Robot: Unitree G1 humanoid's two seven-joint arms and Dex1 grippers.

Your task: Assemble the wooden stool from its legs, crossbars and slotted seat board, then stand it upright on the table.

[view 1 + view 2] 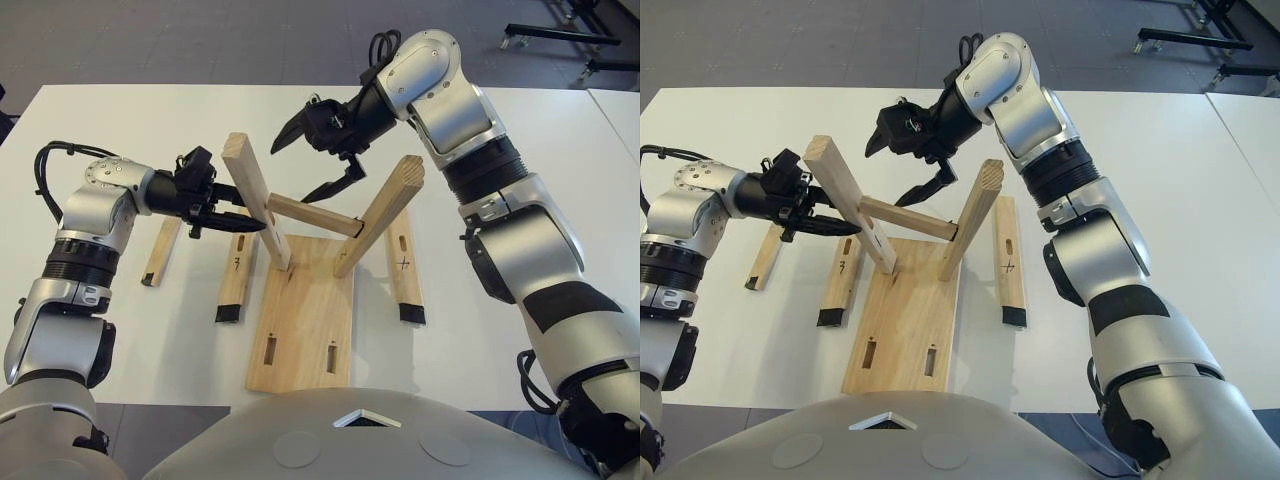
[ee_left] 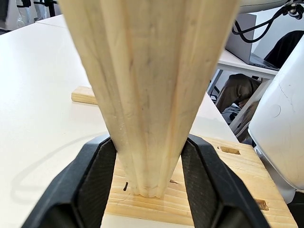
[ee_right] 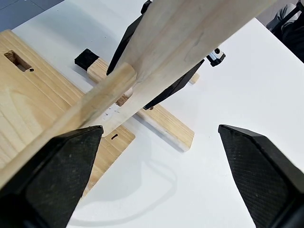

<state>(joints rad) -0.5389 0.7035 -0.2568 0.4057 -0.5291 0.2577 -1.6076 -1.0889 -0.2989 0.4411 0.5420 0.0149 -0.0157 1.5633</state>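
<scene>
Nearest me, the seat board (image 1: 300,340) lies flat on the tabletop (image 1: 150,340), its two near slots (image 1: 272,348) empty. At its far end two legs stand splayed apart, the left leg (image 1: 255,200) and the right leg (image 1: 385,210), bridged by a crossbar (image 1: 312,215). Loose legs (image 1: 236,280) lie on either side of the board. The left hand (image 1: 235,222) is clamped on the left leg; the right hand (image 1: 290,173) hangs wide open just above the crossbar, holding nothing. I judge the frame barely seated: a nudge from the open hand, or an early release, could tip both legs out. The left wrist view shows the pads (image 2: 97,183) squeezing the leg around its middle. The right wrist view shows the crossbar's left end still outside the left leg's slot, which the head views cannot resolve.
</scene>
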